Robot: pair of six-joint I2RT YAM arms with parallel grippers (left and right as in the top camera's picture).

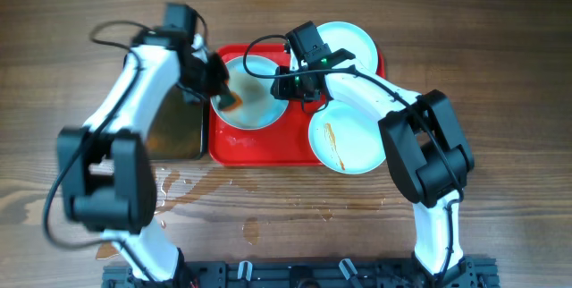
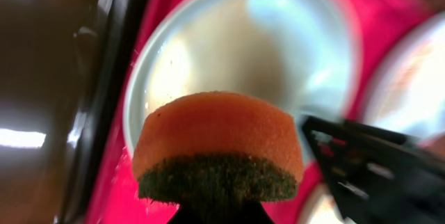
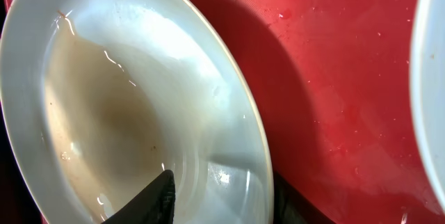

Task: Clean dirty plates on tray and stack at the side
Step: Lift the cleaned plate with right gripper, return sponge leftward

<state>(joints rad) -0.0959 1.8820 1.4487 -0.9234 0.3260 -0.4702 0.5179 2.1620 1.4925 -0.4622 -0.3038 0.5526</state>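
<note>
Three plates, two trays; left tool clamps one sponge, right tool straddles one plate's rim.

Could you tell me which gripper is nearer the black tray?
Left. The left gripper, holding a sponge, is beside the black tray; the right gripper, at a plate's rim, is farther.

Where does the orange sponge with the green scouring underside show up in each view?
Overhead: the orange sponge at the wet white round plate's left rim.
Left wrist: bottom centre, in front of that plate.
Right wrist: not in it.
Shared landmark: the wet plate on the large red plastic tray.
</note>
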